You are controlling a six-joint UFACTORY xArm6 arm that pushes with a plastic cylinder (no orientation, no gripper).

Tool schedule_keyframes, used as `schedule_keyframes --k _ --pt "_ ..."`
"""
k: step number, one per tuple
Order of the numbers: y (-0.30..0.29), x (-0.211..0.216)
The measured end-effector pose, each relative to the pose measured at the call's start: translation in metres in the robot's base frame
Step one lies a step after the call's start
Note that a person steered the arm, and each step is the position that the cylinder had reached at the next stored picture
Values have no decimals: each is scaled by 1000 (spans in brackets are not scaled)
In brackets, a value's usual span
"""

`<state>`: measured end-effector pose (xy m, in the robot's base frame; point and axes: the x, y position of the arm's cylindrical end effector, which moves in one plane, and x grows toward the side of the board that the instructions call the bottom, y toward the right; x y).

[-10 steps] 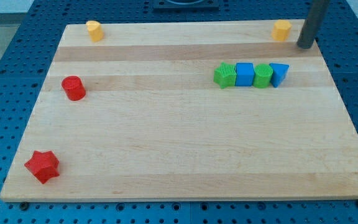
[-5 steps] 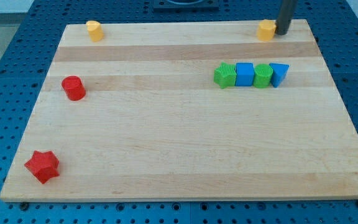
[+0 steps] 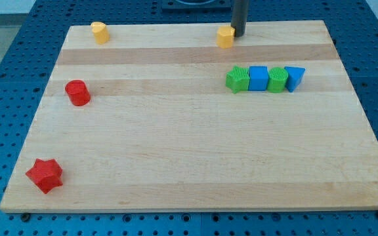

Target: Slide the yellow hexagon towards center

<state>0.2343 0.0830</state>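
Observation:
The yellow hexagon (image 3: 226, 37) sits near the top edge of the wooden board (image 3: 189, 144), a little right of the middle. My tip (image 3: 237, 35) stands right against the hexagon's upper right side. The dark rod rises from there out of the view's top. A second yellow block (image 3: 98, 31) of unclear shape sits at the board's top left.
A row of blocks lies right of centre: a green block (image 3: 237, 79), a blue cube (image 3: 258, 78), a green block (image 3: 277, 79) and a blue triangle (image 3: 294, 77), touching one another. A red cylinder (image 3: 77, 92) is at the left. A red star (image 3: 44, 175) is at the bottom left.
My tip came in from the top right corner, met the yellow hexagon and pushed it leftwards along the top edge. The other blocks have not moved.

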Motion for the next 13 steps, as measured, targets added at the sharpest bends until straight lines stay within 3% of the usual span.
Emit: schedule_keyframes --k 3,5,11,13 --pt "-90 64" --pt "-143 81" --pt "-189 64" --pt "-184 93"
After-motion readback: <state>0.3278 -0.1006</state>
